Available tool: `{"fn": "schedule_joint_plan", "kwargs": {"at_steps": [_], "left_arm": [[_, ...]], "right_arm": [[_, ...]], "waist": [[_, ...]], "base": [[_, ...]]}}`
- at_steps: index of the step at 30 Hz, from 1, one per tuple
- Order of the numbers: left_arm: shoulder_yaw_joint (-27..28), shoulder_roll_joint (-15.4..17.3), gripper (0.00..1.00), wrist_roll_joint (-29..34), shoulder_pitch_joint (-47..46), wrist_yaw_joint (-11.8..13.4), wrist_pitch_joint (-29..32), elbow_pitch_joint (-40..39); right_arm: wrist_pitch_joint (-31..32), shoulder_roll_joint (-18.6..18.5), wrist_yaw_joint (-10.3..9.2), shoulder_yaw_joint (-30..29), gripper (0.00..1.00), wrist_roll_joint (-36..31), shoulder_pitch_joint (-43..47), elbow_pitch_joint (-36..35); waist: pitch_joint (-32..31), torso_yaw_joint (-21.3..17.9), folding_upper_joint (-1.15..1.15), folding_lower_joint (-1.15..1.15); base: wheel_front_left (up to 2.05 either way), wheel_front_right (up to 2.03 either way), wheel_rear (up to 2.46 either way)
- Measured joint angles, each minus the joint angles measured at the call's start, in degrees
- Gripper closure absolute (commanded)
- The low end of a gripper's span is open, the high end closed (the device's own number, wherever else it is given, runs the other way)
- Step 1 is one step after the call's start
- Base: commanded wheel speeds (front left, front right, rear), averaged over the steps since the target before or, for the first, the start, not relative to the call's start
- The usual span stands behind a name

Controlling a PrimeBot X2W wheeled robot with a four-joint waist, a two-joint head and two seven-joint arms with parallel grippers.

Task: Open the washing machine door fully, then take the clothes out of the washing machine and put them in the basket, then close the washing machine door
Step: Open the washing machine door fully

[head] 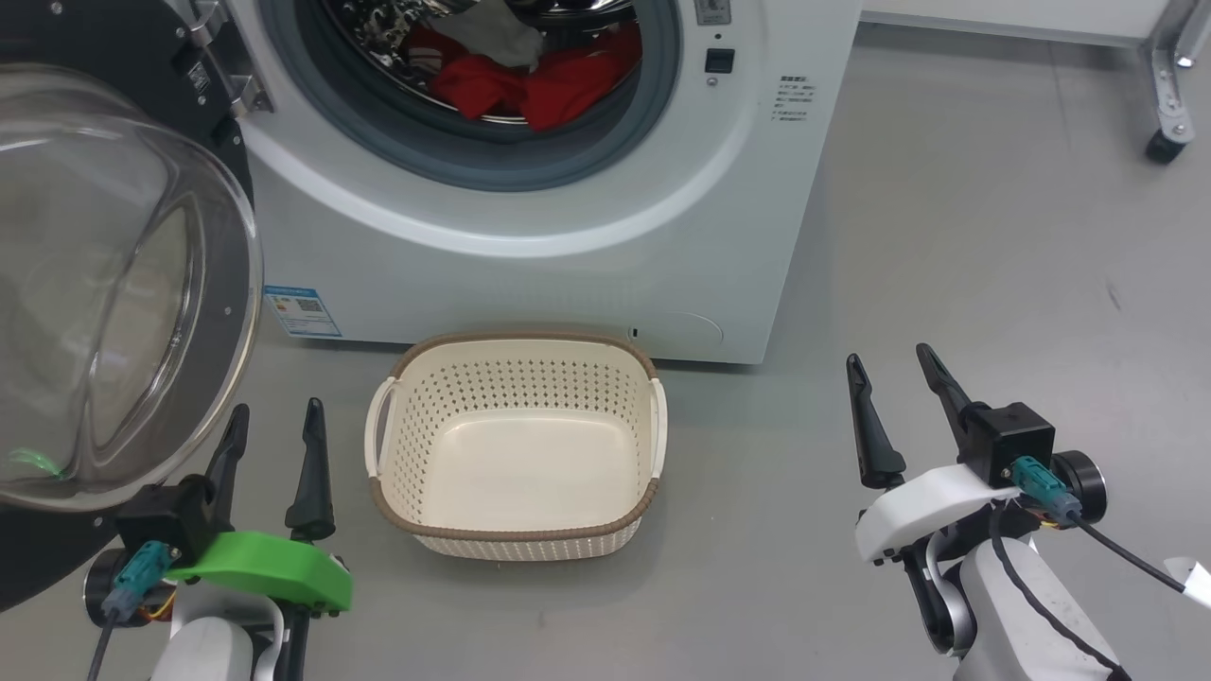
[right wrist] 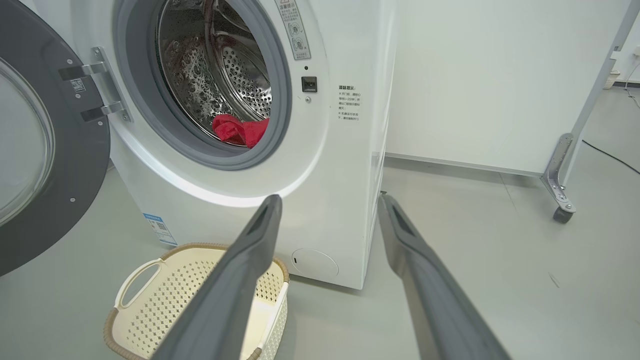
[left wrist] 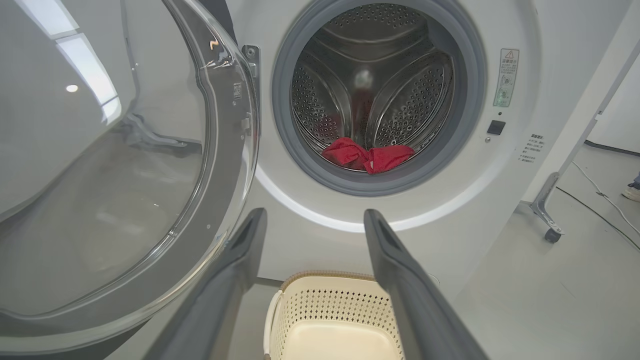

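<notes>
The white washing machine (head: 587, 255) stands ahead with its round door (head: 114, 284) swung out to the left, glass bowl facing me. Red clothes (head: 539, 85) lie low in the drum, also seen as the clothes (left wrist: 367, 156) and the clothes (right wrist: 240, 131). The cream basket (head: 516, 525) sits on the floor just before the machine, with nothing in it. My left gripper (head: 274, 416) is open beside the door's lower rim, left of the basket. My right gripper (head: 891, 364) is open over bare floor, right of the basket. Neither holds anything.
A metal frame leg on a caster (head: 1168, 142) stands at the far right, with a white panel behind it. A cable (left wrist: 600, 200) runs across the grey floor there. The door's hinge (head: 222, 66) sits at the drum's left.
</notes>
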Motion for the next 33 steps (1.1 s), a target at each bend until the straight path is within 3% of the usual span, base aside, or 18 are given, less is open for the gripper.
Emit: {"fn": "schedule_joint_plan", "kwargs": {"at_steps": [22, 33], "left_arm": [[3.3, -0.1, 0.0, 2.4, 8.4, -0.1, 0.1, -0.5], [4.1, -0.1, 0.0, 4.2, 10.8, 0.1, 0.1, -1.5]], "right_arm": [[0.0, 0.2, -0.91, -1.5, 0.0, 0.3, 7.1, -3.3], [0.0, 0.5, -1.38, -3.1, 0.0, 0.2, 9.2, -6.2]], "waist": [[-5.3, -11.2, 0.0, 0.0], [-6.7, -12.1, 0.0, 0.0]], "base": [[0.0, 0.0, 0.0], [0.0, 0.0, 0.0]]}}
